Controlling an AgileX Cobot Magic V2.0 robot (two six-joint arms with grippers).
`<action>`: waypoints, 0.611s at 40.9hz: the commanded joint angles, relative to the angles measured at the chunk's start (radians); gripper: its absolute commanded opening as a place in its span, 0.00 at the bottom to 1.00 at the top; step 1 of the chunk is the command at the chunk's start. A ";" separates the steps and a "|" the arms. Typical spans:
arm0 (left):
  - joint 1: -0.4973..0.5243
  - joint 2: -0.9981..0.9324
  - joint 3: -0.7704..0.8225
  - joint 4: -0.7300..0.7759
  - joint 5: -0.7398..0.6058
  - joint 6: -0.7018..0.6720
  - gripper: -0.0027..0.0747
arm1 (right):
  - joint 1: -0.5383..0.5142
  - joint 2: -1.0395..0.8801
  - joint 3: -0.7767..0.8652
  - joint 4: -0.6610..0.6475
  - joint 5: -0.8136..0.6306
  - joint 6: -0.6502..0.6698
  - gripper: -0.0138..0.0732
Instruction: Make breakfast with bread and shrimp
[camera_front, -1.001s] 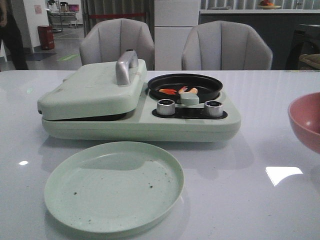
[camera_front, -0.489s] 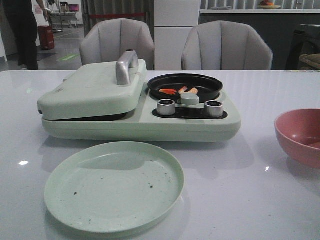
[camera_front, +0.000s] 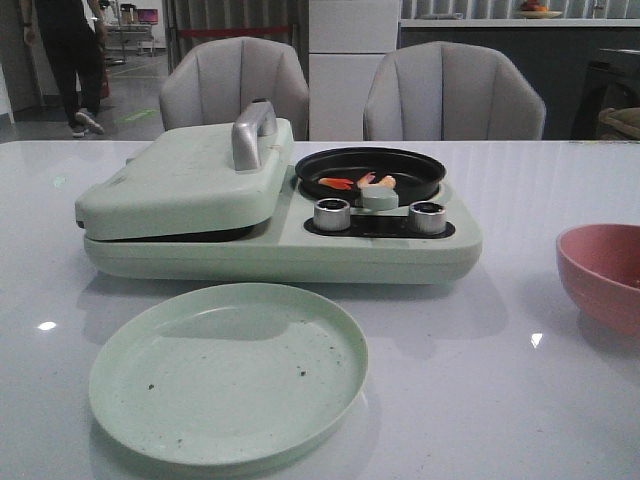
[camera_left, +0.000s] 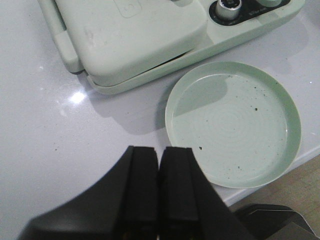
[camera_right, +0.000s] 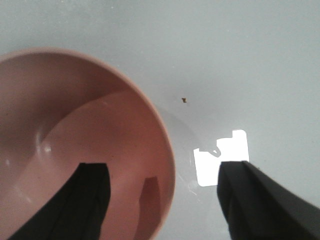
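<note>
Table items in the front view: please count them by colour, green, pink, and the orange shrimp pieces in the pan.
Pale green: 2, the breakfast maker and the plate
Pink: 1, the bowl
Orange: 3, the shrimp pieces in the black pan
Total: 6

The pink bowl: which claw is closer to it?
Right. The right claw is open astride the pink bowl rim, one finger inside. The left claw is shut, over by the green plate.
</note>
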 joint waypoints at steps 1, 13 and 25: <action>0.001 -0.006 -0.026 -0.013 -0.066 -0.008 0.16 | 0.006 -0.109 -0.040 -0.008 -0.005 -0.015 0.82; 0.001 -0.006 -0.026 -0.013 -0.066 -0.008 0.16 | 0.160 -0.381 -0.035 -0.018 0.034 -0.058 0.82; 0.001 -0.006 -0.026 -0.013 -0.066 -0.008 0.16 | 0.292 -0.663 0.051 -0.026 0.042 -0.066 0.82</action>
